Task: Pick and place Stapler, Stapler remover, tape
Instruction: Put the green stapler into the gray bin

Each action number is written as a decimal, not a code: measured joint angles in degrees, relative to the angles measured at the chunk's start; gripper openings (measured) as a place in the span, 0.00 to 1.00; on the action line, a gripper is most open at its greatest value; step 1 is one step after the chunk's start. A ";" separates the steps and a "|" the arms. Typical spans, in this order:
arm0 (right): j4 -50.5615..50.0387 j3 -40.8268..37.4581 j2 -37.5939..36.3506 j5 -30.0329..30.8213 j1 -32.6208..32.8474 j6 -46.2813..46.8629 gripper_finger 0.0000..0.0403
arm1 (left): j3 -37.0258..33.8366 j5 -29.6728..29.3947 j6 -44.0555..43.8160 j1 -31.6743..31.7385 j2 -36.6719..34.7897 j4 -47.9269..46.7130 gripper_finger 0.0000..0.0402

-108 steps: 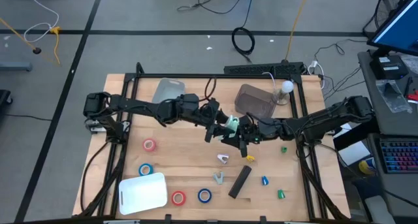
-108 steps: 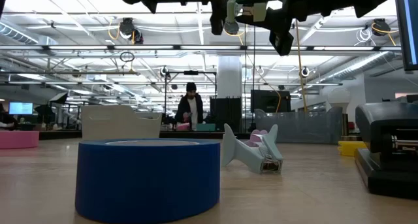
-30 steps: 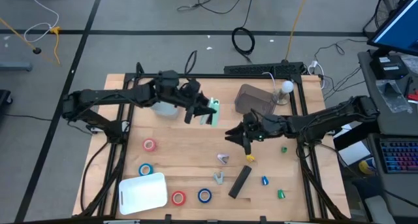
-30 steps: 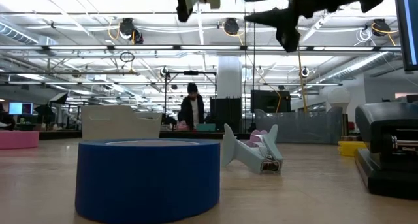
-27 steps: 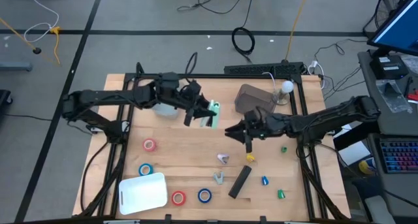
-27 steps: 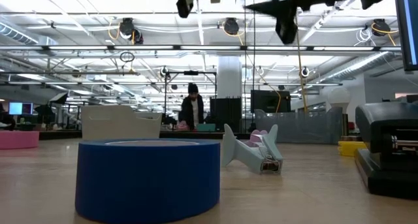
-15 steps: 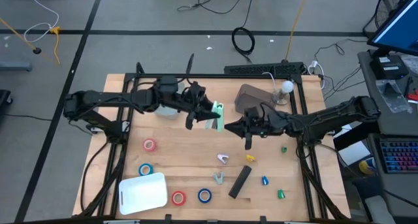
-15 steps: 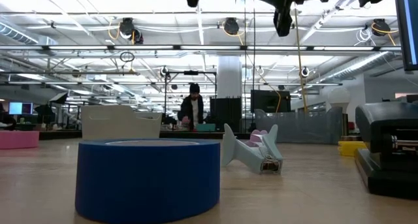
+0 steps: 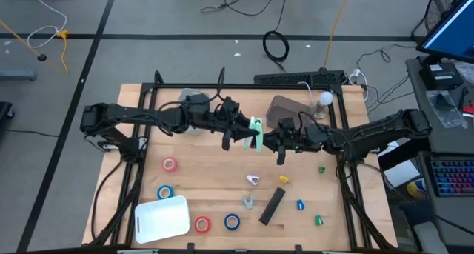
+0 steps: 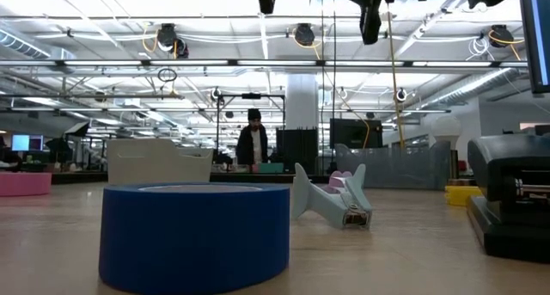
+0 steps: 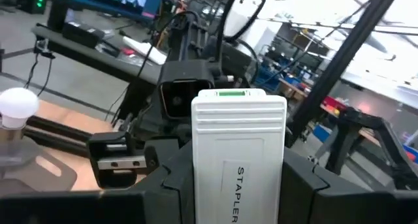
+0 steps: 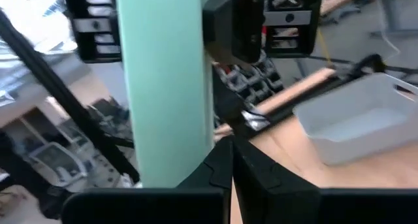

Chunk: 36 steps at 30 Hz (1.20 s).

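A mint-green stapler (image 9: 256,132) is held high over the table's middle in my left gripper (image 9: 249,132). In the left wrist view its pale face reads STAPLER (image 11: 239,152). My right gripper (image 9: 280,146) hovers just to its right, facing it. The right fingers (image 12: 219,165) look shut beside the green body (image 12: 163,87), and I cannot tell whether they touch it. A black stapler (image 9: 272,206), two stapler removers (image 9: 253,180) (image 9: 247,202) and tape rolls, pink (image 9: 169,164), blue (image 9: 164,192), red (image 9: 202,224) and blue (image 9: 232,221), lie flat on the table. My left gripper pinches the mint-green stapler between its two fingers (image 11: 176,185), one on each long side (image 11: 202,178). The fingers lie level and point toward the table's right. The stapler is lifted clear, and its long side faces the right gripper.
A white bin (image 9: 161,218) sits at the near left and a clear bin (image 9: 289,115) at the far middle. Another bin (image 9: 189,98) is partly under the left arm. Small green, blue and yellow bits (image 9: 322,168) lie near right. The low view shows a blue roll (image 10: 196,235) close up.
My left gripper has carried the stapler up to the right gripper. My right gripper has moved toward the far edge, to meet it. In the low view both have risen almost out of the picture's top.
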 joint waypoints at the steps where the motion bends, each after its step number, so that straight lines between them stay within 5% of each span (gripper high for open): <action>1: -0.79 -0.02 0.10 0.58 0.13 0.09 0.00 | -0.10 0.47 -0.25 0.29 0.00 -0.01 0.35; 12: -18.64 0.04 -0.33 1.07 0.40 0.83 0.00 | -0.07 17.11 -4.07 7.77 -3.92 5.35 0.35; 22: -27.34 0.04 -1.59 1.03 1.67 1.46 0.00 | -0.17 9.47 -0.81 17.76 -7.49 -25.10 0.35; 36: -32.07 0.04 -6.43 -0.23 1.53 1.49 0.00 | -0.02 6.92 3.67 37.69 -10.51 -53.30 0.35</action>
